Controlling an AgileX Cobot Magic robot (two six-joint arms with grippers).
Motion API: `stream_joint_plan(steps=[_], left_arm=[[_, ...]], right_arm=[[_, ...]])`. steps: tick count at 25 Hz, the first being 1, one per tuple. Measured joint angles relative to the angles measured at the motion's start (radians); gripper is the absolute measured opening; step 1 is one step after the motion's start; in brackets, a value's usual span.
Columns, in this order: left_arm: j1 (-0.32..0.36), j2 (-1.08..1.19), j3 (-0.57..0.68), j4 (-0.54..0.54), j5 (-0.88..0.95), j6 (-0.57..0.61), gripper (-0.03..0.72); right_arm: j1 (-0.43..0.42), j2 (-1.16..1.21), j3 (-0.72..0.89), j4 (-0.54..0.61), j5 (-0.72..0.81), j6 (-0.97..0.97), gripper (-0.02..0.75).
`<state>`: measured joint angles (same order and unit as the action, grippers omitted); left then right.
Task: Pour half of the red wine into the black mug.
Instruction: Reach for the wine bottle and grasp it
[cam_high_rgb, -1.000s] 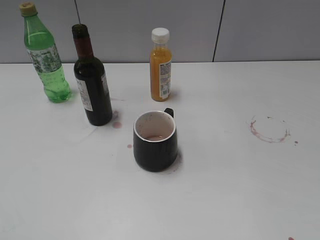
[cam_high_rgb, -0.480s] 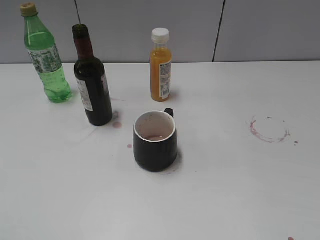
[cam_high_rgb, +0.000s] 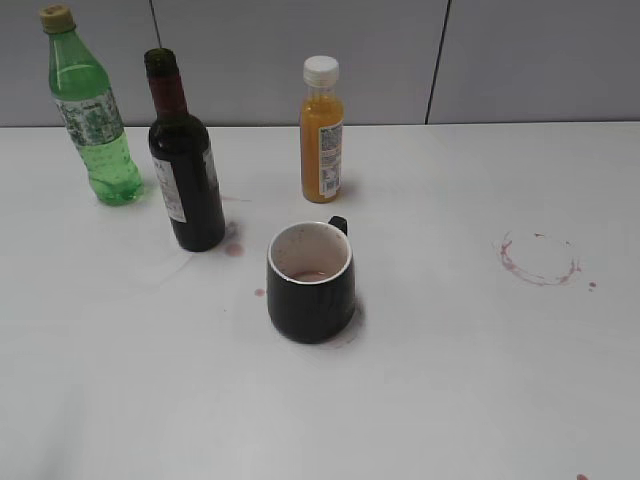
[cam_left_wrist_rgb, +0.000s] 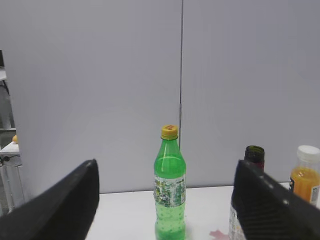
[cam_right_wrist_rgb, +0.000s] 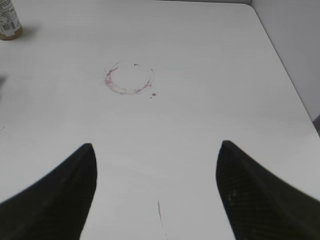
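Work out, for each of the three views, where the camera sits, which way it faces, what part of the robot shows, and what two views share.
Exterior view: raised, slanting down at the wine bottle and black mug; no robot visible.
Left wrist view: low, facing the wall and green bottle; left gripper open.
Right wrist view: above the table, looking down at a red ring stain; right gripper open.
Shared: exterior and right wrist views both show the stain.

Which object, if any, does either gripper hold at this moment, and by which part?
Nothing is held. The left gripper and right gripper are both open, with only empty space between their fingers.
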<state>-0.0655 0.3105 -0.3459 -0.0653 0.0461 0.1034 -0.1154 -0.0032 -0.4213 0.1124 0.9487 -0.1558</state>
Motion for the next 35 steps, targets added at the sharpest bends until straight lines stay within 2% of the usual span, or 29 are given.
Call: stream_joint_plan(steps=[5,14,20,26,31,35], left_arm=[[-0.043,0.2,0.008,0.006,-0.211,0.001,0.615],[-0.192,0.635,0.008,0.027,-0.603,0.003,0.601],[-0.199,0.906,0.008,0.036,-0.803,0.002,0.598],[-0.2,1.137,0.005,0.197,-0.996,0.002,0.598],[-0.202,1.315,0.007,0.149,-1.137,0.002,0.621],[-0.202,1.403,-0.009,0.153,-1.212,0.002,0.652]], right_arm=[[0.0,0.0,0.0,0.0,0.0,0.0,0.565],[0.0,0.0,0.0,0.0,0.0,0.0,0.565],[0.0,0.0,0.0,0.0,0.0,0.0,0.565],[0.0,0.0,0.0,0.0,0.0,0.0,0.565],[0.0,0.0,0.0,0.0,0.0,0.0,0.565],[0.0,0.0,0.0,0.0,0.0,0.0,0.565]])
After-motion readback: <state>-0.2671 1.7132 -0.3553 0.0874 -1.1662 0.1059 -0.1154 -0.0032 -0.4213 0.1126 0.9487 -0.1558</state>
